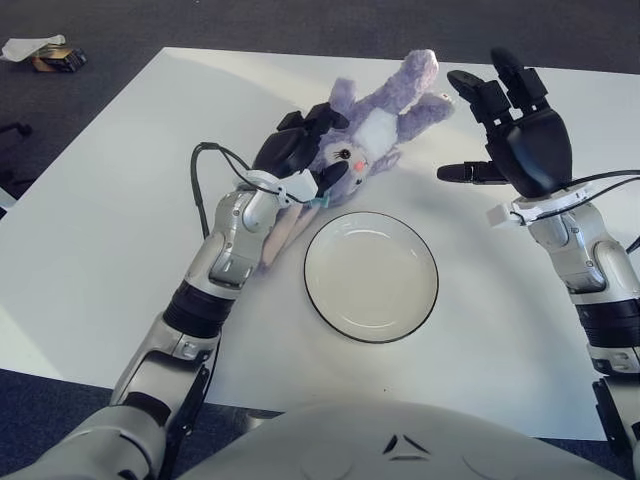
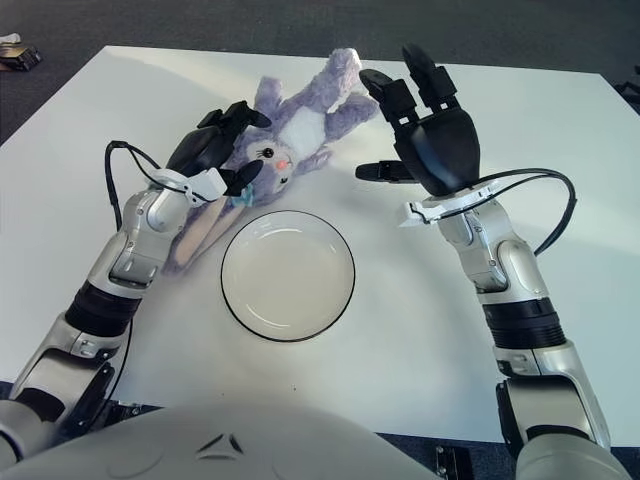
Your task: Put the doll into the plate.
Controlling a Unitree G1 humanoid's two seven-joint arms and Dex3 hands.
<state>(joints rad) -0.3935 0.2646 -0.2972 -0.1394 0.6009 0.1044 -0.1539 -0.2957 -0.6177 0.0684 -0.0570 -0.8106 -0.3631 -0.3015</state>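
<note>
At the far left of your view, off the table (image 1: 90, 250), a small dark object (image 1: 62, 58) and a crumpled white scrap (image 1: 30, 45) lie on the grey carpet (image 1: 250, 25).

Your left hand (image 1: 300, 150) is over the white table, behind and to the left of the plate, with a black cable (image 1: 200, 175) looping off its wrist. Its 3 dark fingers are curled around the head end of the doll (image 1: 375, 115), but it does not have hold of the toy yet. The doll is a purple plush rabbit with a white belly and face, a pink nose and dark eyes. Its face points toward you, just right of the left hand. Its pale long ears trail down beside your left forearm, toward the table on the plate's left. The body slants up and to the right, with the legs stretched toward your right hand. You cannot tell how much of the body touches the table.

The plate (image 1: 318, 300) sits in front of the doll, near the table's middle. It is round, white and dark-rimmed, with nothing in it. The doll's head is just behind its far-left rim, apart from it.

Your right hand (image 1: 515, 135) is raised to the right of the doll's legs, behind and right of the plate. Its fingers are spread wide, thumb pointing left, and it holds nothing. The nearest fingertip is close to the doll's foot, but contact is unclear.
</note>
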